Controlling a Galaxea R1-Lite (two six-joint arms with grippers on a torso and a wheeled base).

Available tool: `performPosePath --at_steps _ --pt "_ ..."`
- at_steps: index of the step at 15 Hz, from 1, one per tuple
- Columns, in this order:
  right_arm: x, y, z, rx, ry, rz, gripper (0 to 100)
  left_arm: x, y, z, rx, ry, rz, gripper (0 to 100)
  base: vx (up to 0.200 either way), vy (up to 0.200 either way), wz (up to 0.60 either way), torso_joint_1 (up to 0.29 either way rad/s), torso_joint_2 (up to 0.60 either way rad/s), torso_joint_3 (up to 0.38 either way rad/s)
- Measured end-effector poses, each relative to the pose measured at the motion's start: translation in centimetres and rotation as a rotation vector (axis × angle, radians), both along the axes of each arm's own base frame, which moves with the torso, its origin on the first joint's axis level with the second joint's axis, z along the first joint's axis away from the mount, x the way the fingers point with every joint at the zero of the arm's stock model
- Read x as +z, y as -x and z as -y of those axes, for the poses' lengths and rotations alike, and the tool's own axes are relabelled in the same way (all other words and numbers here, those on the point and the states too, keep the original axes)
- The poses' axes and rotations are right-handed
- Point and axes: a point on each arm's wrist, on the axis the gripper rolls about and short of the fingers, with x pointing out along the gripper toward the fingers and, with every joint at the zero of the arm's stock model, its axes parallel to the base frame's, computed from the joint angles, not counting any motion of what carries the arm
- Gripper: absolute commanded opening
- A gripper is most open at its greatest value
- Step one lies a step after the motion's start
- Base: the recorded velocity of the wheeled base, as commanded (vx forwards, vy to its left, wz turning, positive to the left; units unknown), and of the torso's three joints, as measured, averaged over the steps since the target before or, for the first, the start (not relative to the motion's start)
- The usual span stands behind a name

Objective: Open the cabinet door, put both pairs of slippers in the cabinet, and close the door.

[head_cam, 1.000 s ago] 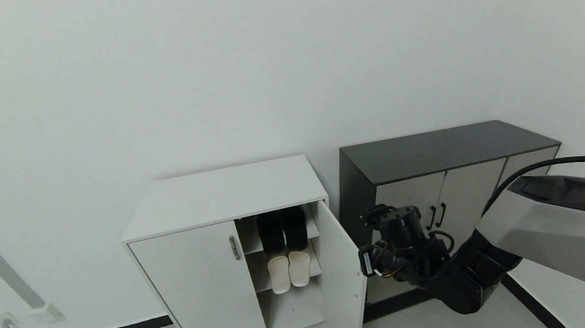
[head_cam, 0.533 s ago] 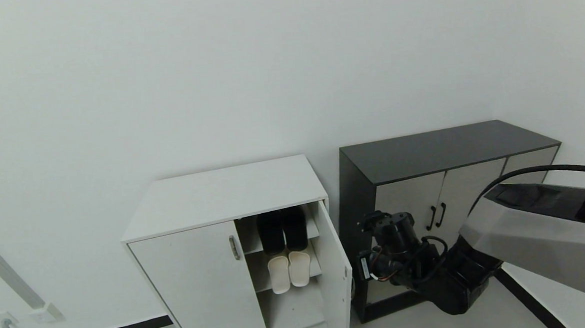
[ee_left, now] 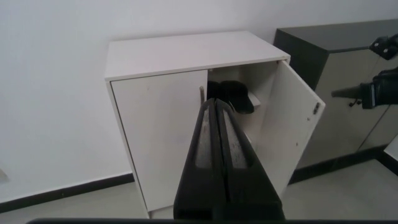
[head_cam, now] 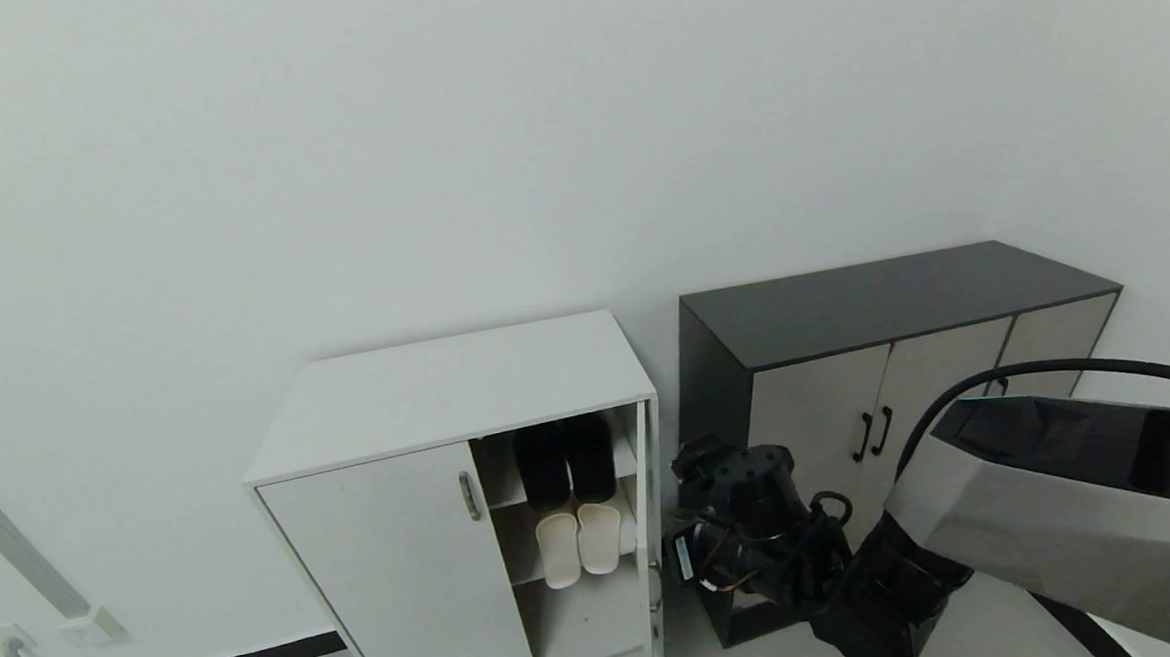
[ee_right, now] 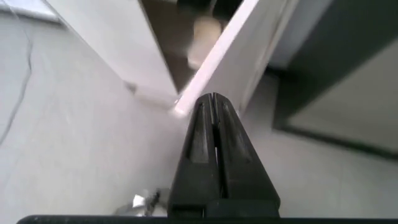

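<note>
The white cabinet point(head_cam: 448, 386) stands against the wall with its left door point(head_cam: 397, 569) closed. Its right door point(head_cam: 648, 535) is partly open and edge-on in the head view. Black slippers point(head_cam: 564, 460) sit on the upper shelf, and beige slippers point(head_cam: 578, 544) on the shelf below. My right arm's wrist point(head_cam: 745, 520) is just outside the open door. My right gripper point(ee_right: 213, 102) is shut and empty, its tips close to the door's edge point(ee_right: 230, 56). My left gripper point(ee_left: 215, 106) is shut and empty, held back in front of the cabinet point(ee_left: 186, 53).
A dark grey cabinet point(head_cam: 894, 302) with light doors stands right beside the white one, behind my right arm. A wall socket with a cable point(head_cam: 6, 644) is low on the wall at the left. Open floor point(ee_right: 74, 137) lies in front of the cabinets.
My right arm has moved left toward the white cabinet. The right door has swung inward from wide open to edge-on in the head view.
</note>
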Motion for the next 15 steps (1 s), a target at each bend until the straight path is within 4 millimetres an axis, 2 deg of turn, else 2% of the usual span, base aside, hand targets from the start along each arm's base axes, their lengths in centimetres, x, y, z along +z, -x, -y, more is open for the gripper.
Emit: performPosePath --at_steps 3,4,12,15 --pt "0.6 -1.1 1.8 -0.035 0.021 0.031 0 0.0 0.0 0.0 0.0 0.001 0.0 0 0.0 0.0 0.0 0.0 0.0 0.0" --pt "0.9 -1.2 2.1 -0.042 0.018 0.036 0 0.0 0.0 0.0 -0.001 0.001 0.0 0 0.0 0.0 0.6 -0.002 0.0 0.002" --pt "1.1 -0.8 2.4 -0.037 0.02 0.03 0 0.0 0.0 0.0 0.0 0.001 0.0 0 0.0 0.0 0.6 0.005 0.0 0.002" --pt "1.0 -0.8 2.5 -0.049 0.03 0.032 0 0.0 0.0 0.0 0.0 0.001 0.0 0 0.0 0.0 0.0 0.0 0.0 0.0"
